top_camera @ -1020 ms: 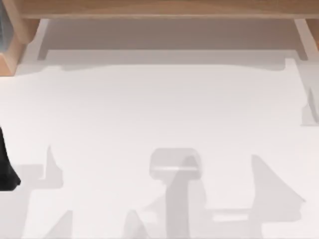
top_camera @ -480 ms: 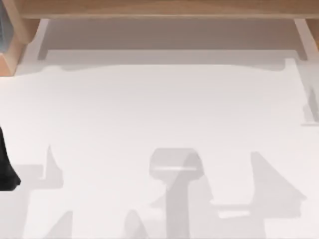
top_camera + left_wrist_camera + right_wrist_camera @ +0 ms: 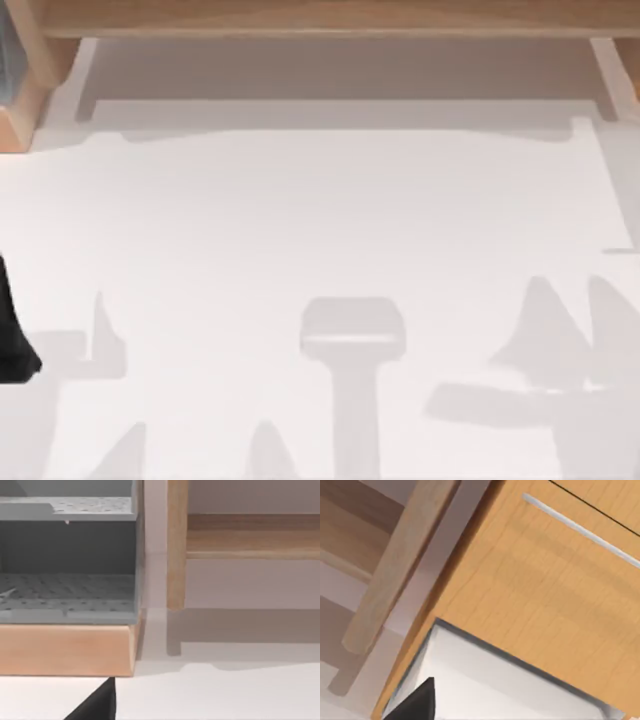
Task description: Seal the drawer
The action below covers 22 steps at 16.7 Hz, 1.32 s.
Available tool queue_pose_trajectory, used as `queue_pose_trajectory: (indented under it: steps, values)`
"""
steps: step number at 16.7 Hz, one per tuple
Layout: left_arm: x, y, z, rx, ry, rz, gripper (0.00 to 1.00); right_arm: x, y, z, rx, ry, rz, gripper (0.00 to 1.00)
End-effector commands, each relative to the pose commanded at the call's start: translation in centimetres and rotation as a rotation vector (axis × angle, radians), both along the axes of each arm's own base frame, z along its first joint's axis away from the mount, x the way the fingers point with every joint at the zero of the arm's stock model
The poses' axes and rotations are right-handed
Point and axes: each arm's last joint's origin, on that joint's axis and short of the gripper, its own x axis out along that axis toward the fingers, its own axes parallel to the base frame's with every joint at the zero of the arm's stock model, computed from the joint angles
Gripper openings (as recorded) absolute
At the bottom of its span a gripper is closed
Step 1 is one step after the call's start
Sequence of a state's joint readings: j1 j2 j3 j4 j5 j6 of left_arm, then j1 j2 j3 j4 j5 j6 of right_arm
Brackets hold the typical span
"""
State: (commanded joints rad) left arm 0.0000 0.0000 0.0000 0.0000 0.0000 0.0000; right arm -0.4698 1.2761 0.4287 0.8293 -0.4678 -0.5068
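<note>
I am seeing the drawer (image 3: 530,680) in my right wrist view, pulled out below a wooden front panel (image 3: 545,580) with a metal handle (image 3: 580,527); its pale inside is lying bare. A grey perforated shelf unit (image 3: 67,587) is showing in the left wrist view. At nine o'clock on the table (image 3: 320,220) sits my left arm (image 3: 12,335). I cannot tell either pincer's opening.

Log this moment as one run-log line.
task: seal drawer | right gripper: facing wooden drawer front with metal handle | left arm: parked at table's left edge
</note>
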Motion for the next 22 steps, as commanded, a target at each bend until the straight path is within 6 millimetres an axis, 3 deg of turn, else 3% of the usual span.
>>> queue_pose_trajectory:
  steps: [6,11,16,22]
  values:
    - [0.0,0.0,0.0,0.000,0.000,0.000,1.00,-0.1,-3.7,-6.3,-0.455,0.031,0.009,1.00]
    - [0.0,0.0,0.0,0.000,0.000,0.000,1.00,-0.4,-6.3,-9.8,-0.823,0.008,0.006,1.00]
    - [0.0,0.0,0.0,0.000,0.000,0.000,1.00,-0.6,-7.7,-11.6,-1.045,-0.018,-0.004,1.00]
    - [0.0,0.0,0.0,0.000,0.000,0.000,1.00,-0.5,-7.6,-11.7,-1.055,-0.020,-0.001,1.00]
